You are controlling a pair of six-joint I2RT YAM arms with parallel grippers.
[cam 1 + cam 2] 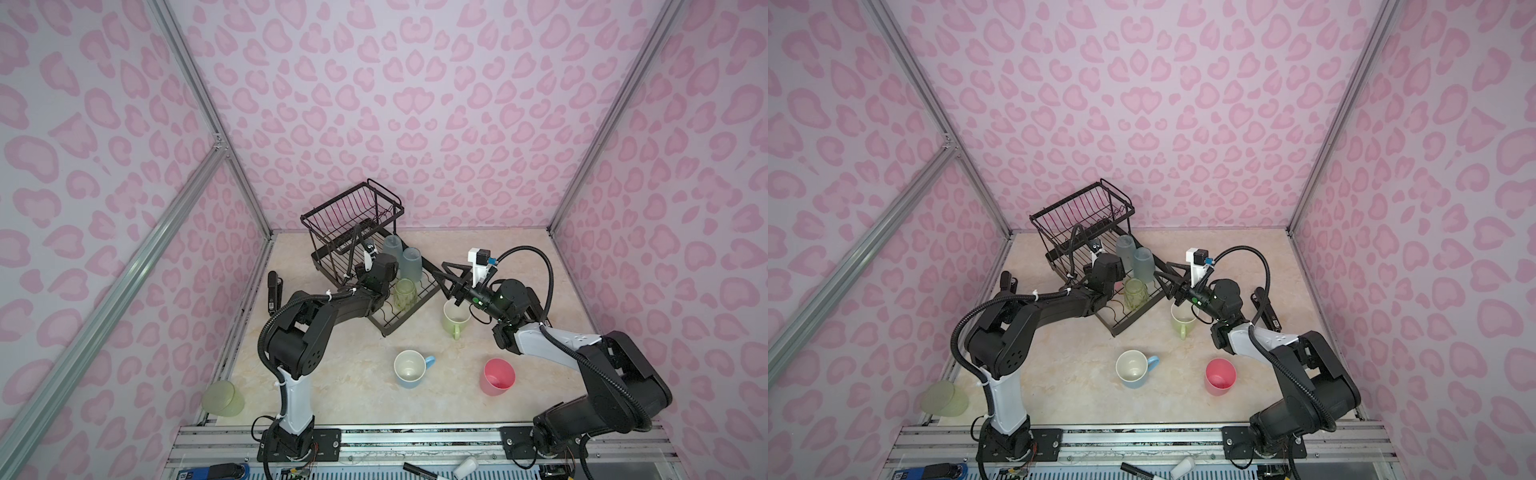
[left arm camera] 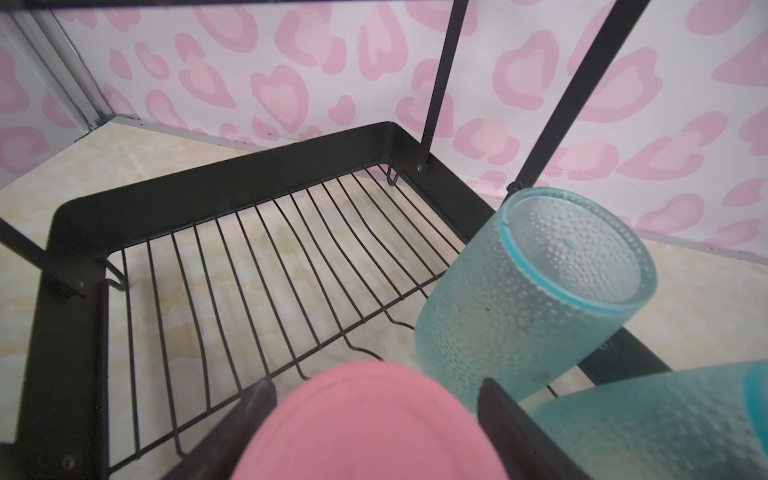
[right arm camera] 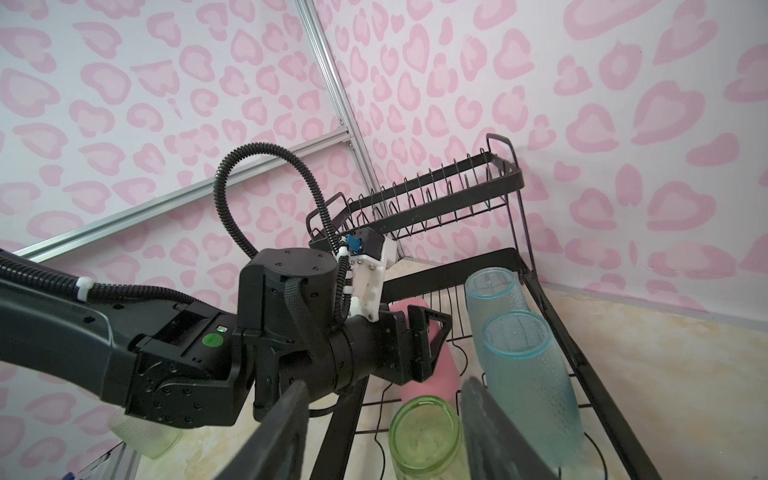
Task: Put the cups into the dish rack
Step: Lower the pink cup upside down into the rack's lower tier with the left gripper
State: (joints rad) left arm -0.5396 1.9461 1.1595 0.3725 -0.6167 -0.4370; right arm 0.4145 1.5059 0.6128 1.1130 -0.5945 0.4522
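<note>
Currently, item in hand: pink cup point(image 2: 365, 424), upside down, base toward the left wrist camera.
Location: lower tray of the dish rack point(image 2: 208, 178), in front of the upper basket, just beside two frosted blue tumblers point(image 2: 528, 299) that stand inverted. We cannot tell whether it rests on the wires.
Handling, our judgement: light, stiff plastic. The smooth wall may slip in the grip or let it tip on the wires. Not fragile.
Where to hold: we favour the side wall, across the width, near the base.
Left gripper point(image 2: 374, 392): jaws flank the pink cup and appear pressed to its wall.
Left arm pose: stretched forward and low, wrist over the lower tray in front of the upper basket.
Right gripper point(image 1: 446, 281): jaws apart, nothing between them.
Right arm pose: elbow bent, wrist pointing at the rack, above the lime mug point(image 1: 456, 320).
Awaiting loading: light-blue mug point(image 1: 411, 368) and loose pink cup point(image 1: 497, 376) on the tabletop point(image 1: 332, 374).
</note>
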